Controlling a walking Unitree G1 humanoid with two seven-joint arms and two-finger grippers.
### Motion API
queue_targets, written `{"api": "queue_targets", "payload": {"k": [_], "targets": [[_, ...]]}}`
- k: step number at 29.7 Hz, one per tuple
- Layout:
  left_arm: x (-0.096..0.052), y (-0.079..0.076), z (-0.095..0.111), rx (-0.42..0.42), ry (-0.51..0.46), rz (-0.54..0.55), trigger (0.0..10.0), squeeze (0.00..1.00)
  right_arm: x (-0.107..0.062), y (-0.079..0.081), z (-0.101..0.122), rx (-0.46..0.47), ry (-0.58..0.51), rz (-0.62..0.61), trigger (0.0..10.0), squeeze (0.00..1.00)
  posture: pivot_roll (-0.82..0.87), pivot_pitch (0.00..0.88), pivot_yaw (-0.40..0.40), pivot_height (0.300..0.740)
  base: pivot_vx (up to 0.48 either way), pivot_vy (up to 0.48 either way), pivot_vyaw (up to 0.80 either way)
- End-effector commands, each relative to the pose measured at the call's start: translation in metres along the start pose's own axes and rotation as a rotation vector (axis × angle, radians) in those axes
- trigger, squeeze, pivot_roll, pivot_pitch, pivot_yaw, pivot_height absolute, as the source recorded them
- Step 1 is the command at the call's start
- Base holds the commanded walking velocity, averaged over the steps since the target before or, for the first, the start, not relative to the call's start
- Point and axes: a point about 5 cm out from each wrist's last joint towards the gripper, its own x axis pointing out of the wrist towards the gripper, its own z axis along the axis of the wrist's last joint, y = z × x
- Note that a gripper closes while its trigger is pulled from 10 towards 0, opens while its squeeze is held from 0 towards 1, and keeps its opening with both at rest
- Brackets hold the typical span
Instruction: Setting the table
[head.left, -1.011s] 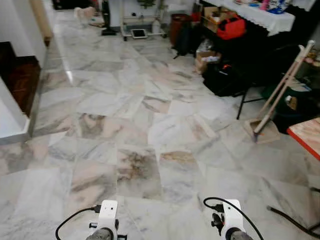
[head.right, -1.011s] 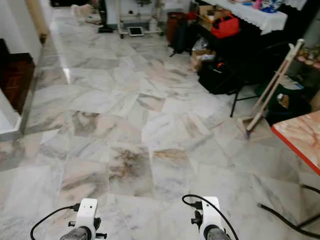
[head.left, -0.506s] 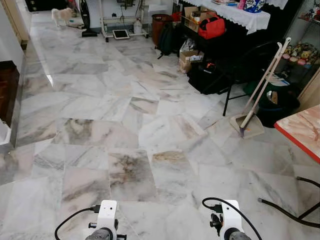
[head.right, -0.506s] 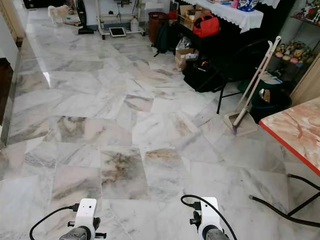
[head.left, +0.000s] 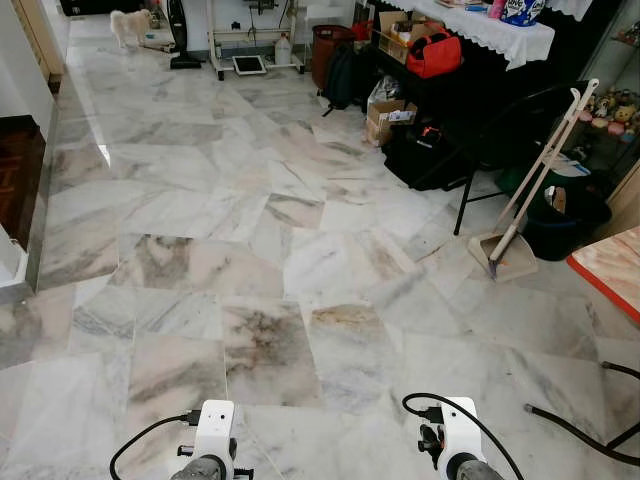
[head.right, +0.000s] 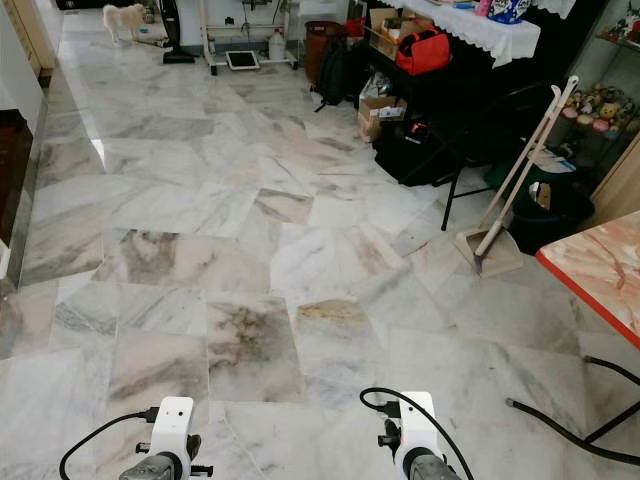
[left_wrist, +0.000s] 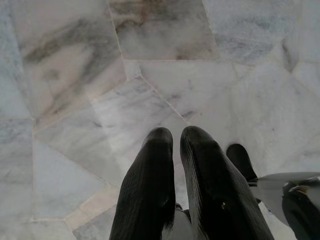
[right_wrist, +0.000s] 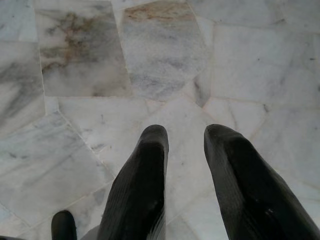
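Note:
A table (head.right: 600, 275) with a marbled pink top and a red edge shows its corner at my far right. Both arms hang low over the marble floor (head.left: 270, 250). In its wrist view the left gripper (left_wrist: 175, 136) points down at the tiles with its two black fingers pressed together and nothing between them. The right gripper (right_wrist: 185, 135) also points down at the tiles, its fingers held a little apart and empty. The white wrist housings show at the bottom of the eye views, left (head.left: 215, 440) and right (head.left: 458, 435).
A dustpan with a long handle (head.left: 515, 245) leans by a dark bin (head.left: 560, 215). Black bags (head.left: 425, 150) and boxes sit under a cloth-covered table (head.left: 480, 25) at the back right. A black table leg rests on the floor. A small dog (head.left: 128, 22) stands far off.
The camera view has shifted: it swung right, then slightly back left, so the pink table shows less now. The dog is still in view at the far end. Both arms hang unchanged.

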Motion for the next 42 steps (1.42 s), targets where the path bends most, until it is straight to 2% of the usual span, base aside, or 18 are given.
{"api": "queue_targets", "payload": {"k": [1, 5, 6, 8, 12, 42], "targets": [[-0.0003, -0.0025, -0.0025, -0.005, 0.012, -0.008, 10.0, 0.0, -0.0001, -0.0016, -0.0004, 0.003, 0.007, -0.005, 10.0, 0.0, 0.0, 0.0, -0.059, 0.74, 0.0, 0.0, -0.8], [-0.0001, -0.0028, -0.0017, 0.001, 0.01, -0.011, 10.0, 0.0, -0.0004, -0.0019, -0.0014, 0.005, 0.009, -0.006, 10.0, 0.0, 0.0, 0.0, -0.052, 0.74, 0.0, 0.0, -0.79], [0.0003, -0.0028, -0.0001, 0.04, 0.005, -0.012, 10.0, 0.0, -0.0007, -0.0014, -0.0026, 0.009, 0.011, -0.006, 10.0, 0.0, 0.0, 0.0, -0.052, 0.74, 0.0, 0.0, -0.8], [0.0004, -0.0025, 0.0007, 0.059, 0.003, -0.01, 10.0, 0.0, -0.0006, -0.0008, -0.0028, 0.011, 0.012, -0.004, 10.0, 0.0, 0.0, 0.0, -0.05, 0.74, 0.0, -0.24, -0.8], [0.0003, -0.0021, 0.0, 0.035, 0.006, -0.006, 10.0, 0.0, -0.0004, 0.0005, -0.0027, 0.012, 0.012, -0.001, 10.0, 0.0, 0.0, 0.0, -0.05, 0.74, 0.0, -0.429, -0.8], [-0.0008, -0.0007, -0.0045, 0.035, 0.018, -0.013, 10.0, 0.0, -0.001, 0.0032, -0.0058, 0.016, 0.016, 0.008, 10.0, 0.0, 0.0, 0.0, -0.044, 0.74, 0.0, 0.0, -0.8]]}}
